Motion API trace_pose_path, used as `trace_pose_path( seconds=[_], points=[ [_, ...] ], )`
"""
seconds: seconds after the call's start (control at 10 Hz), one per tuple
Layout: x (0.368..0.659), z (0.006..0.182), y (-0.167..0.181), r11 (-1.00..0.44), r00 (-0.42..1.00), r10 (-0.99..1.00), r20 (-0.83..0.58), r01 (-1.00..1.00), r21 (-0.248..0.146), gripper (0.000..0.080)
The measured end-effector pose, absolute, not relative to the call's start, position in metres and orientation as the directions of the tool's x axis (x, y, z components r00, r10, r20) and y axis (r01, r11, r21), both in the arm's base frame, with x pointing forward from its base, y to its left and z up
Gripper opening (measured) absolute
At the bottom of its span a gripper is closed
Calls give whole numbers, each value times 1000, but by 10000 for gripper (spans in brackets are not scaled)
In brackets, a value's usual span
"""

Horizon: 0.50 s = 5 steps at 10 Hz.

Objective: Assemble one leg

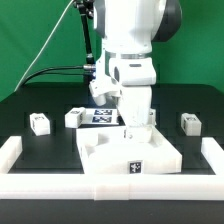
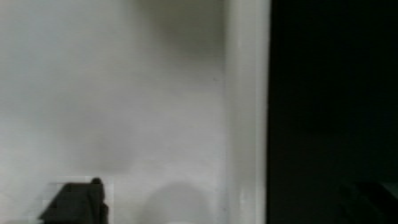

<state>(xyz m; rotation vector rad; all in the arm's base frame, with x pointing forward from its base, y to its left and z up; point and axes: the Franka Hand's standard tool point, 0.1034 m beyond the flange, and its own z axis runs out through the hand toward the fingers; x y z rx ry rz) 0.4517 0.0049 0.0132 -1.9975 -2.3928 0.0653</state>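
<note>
The large flat white panel point(image 1: 130, 152) lies at the front middle of the black table. My gripper point(image 1: 136, 124) hangs straight down over its far edge, very close to it. In the wrist view the panel point(image 2: 125, 100) fills most of the blurred picture. One dark fingertip point(image 2: 75, 203) shows at one side, and the other is only faintly seen against the black table point(image 2: 338, 100), so the jaws stand wide apart. A dim rounded shape lies between them, and I cannot tell what it is. Four legs lie loose: one point(image 1: 40, 123) at the exterior view's left, one point(image 1: 73, 117) beside the marker board, one partly hidden behind my gripper, one point(image 1: 190, 122) at the right.
The marker board point(image 1: 100, 115) lies behind the panel, partly hidden by the arm. A low white wall point(image 1: 12, 150) runs round the front and both sides of the table, its other end at the right point(image 1: 212, 150). Black cables hang at the back left.
</note>
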Motion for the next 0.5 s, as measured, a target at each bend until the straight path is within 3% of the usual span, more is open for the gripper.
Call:
trace_pose_path(
  seconds=[0.2, 0.3, 0.4, 0.5],
  points=[
    [454, 11, 5, 176, -176, 984, -8, 983, -49, 650],
    [454, 11, 5, 175, -175, 984, -8, 983, -49, 538],
    [454, 11, 5, 174, -175, 985, -8, 983, -49, 538],
    [454, 11, 5, 174, -175, 985, -8, 983, -49, 337]
  ],
)
